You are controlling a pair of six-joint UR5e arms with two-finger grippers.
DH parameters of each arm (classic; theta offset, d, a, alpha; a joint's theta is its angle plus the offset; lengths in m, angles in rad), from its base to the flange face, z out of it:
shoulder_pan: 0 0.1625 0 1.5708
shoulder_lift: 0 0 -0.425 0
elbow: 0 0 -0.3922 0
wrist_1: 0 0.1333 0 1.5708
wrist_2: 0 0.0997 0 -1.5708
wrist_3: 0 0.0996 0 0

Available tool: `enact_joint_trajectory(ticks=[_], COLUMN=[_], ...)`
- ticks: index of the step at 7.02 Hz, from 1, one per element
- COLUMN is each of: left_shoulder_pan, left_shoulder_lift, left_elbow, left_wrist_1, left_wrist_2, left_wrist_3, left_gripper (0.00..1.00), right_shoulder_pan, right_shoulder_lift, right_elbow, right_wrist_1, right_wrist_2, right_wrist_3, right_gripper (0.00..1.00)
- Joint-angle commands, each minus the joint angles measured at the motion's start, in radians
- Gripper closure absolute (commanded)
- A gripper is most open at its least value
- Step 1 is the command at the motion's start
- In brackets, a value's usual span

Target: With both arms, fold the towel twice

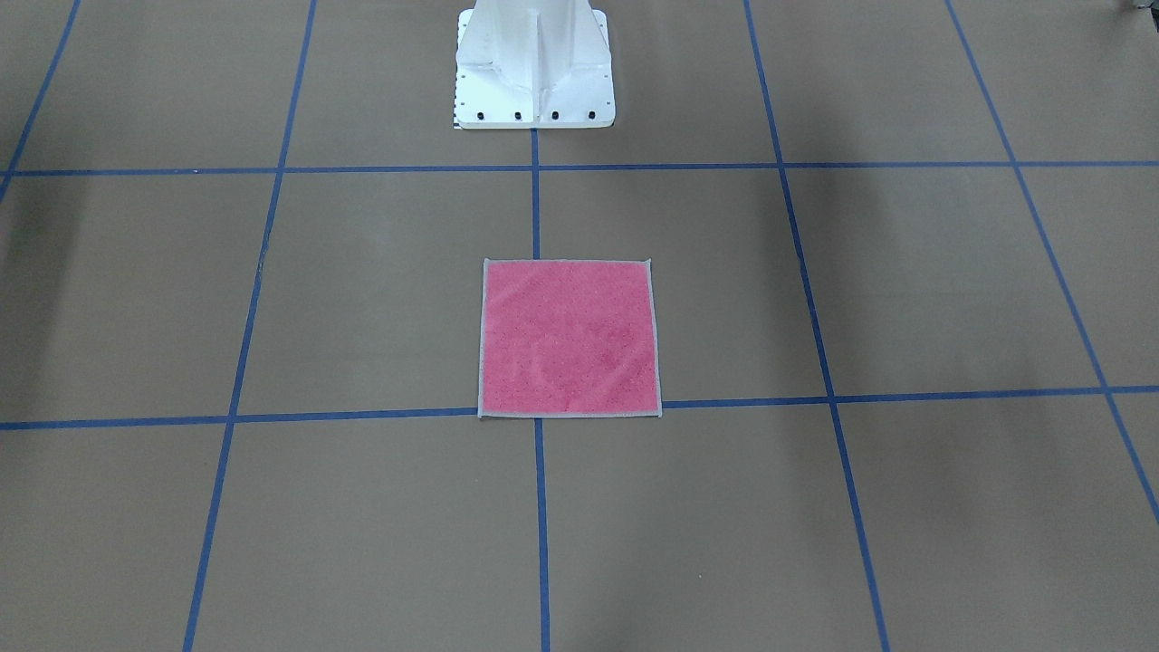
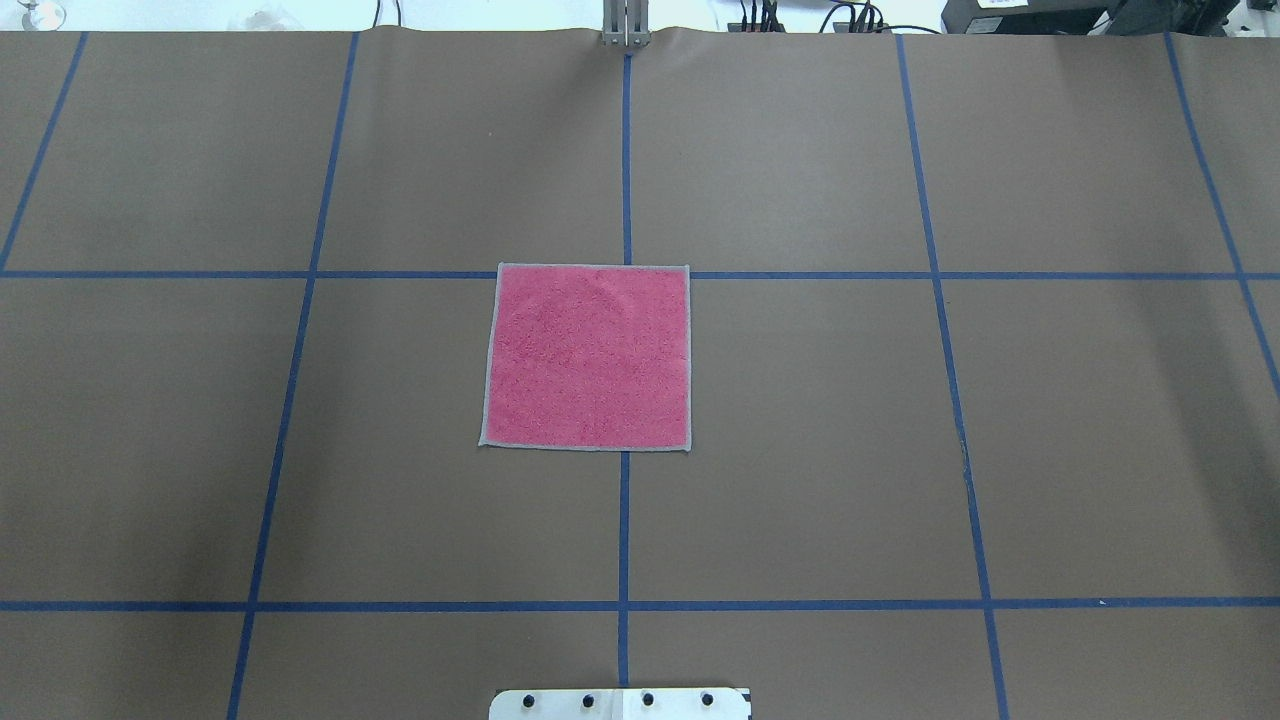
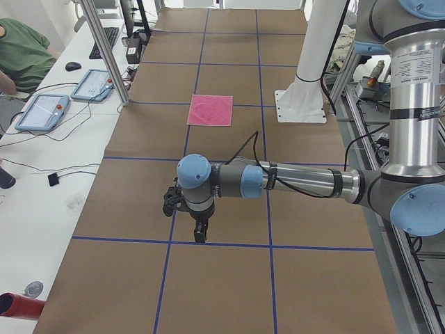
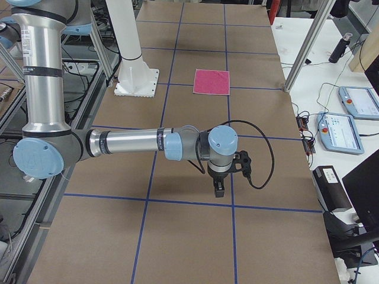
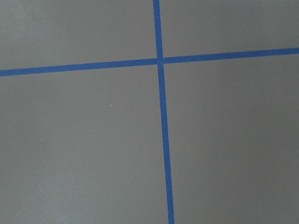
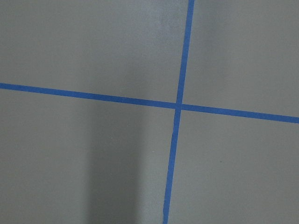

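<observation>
The towel point(image 2: 588, 358) lies flat and unfolded, pink face up with light grey edging, at the middle of the brown table; it also shows in the front view point(image 1: 569, 338), the left side view point(image 3: 211, 110) and the right side view point(image 4: 212, 81). My left gripper point(image 3: 199, 235) hangs over a blue tape line far from the towel, toward the table's left end. My right gripper point(image 4: 218, 190) hangs likewise toward the right end. Both show only in the side views, so I cannot tell whether they are open or shut. The wrist views show only bare table and tape.
The white pedestal base point(image 1: 534, 68) stands behind the towel on the robot's side. Blue tape lines point(image 2: 625, 150) grid the brown table cover. Beside the table stand metal posts point(image 3: 104, 52), teach pendants point(image 4: 341, 133), cables and a seated operator point(image 3: 24, 52).
</observation>
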Motion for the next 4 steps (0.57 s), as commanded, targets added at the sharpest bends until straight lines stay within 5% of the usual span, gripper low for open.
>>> enact_joint_trajectory(ticks=[1,4], left_shoulder_pan=[0.000,0.002], left_shoulder_lift=[-0.003,-0.057], left_elbow=[-0.004,-0.001], left_wrist_1=[0.000,0.006], left_wrist_2=[0.000,0.000], left_wrist_3=[0.000,-0.005], left_gripper=[0.00,0.00], right_shoulder_pan=[0.000,0.000], right_shoulder_lift=[0.000,0.017], right_elbow=[0.000,-0.001], right_wrist_1=[-0.001,-0.004], right_wrist_2=[0.000,-0.001], right_wrist_3=[-0.001,0.000], right_gripper=[0.00,0.00])
